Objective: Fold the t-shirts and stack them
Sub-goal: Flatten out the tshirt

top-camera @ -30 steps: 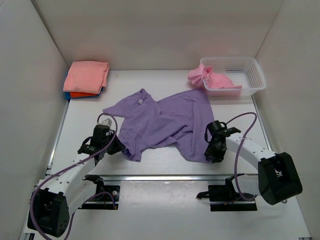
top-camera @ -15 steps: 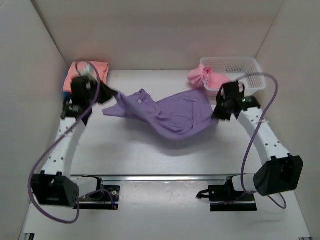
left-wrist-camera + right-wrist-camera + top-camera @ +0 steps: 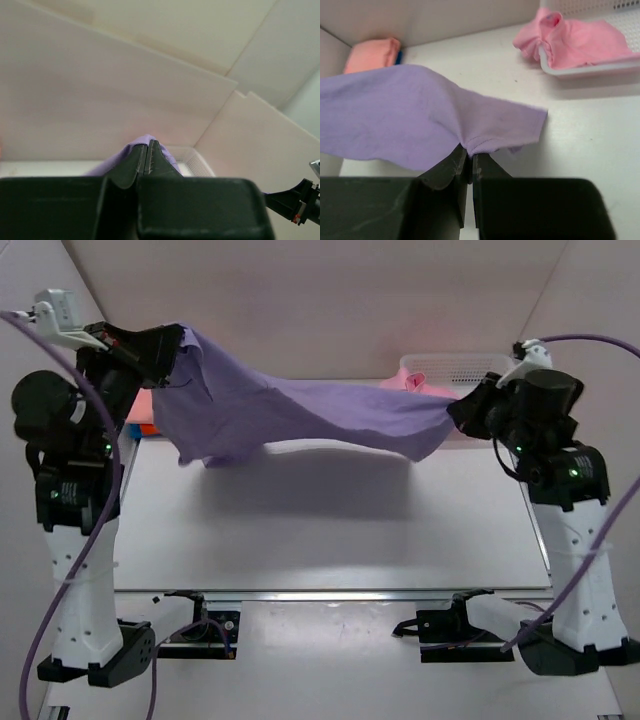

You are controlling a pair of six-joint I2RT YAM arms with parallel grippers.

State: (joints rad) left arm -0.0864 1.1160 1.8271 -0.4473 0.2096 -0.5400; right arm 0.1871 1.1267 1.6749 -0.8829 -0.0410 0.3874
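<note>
Both arms stand tall and upright, left pincer (image 3: 168,344) and right pincer (image 3: 458,412) clamped tight, facing inward.

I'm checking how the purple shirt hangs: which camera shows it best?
Top external: the purple t-shirt hangs stretched, end to end, above the table. The right wrist view shows only one pinched corner and nearby drape; the left wrist, a sliver beyond its shut jaws.

The lavender t-shirt (image 3: 300,410) is hanging stretched between the left gripper (image 3: 148,145) and right gripper (image 3: 469,152), both pinching it high above the table (image 3: 320,530). Room is lying open beneath and nearer. The white basket (image 3: 592,67) with a light pink tee (image 3: 575,40) is blocking the far right, and the folded stack (image 3: 372,54) the far left.
</note>
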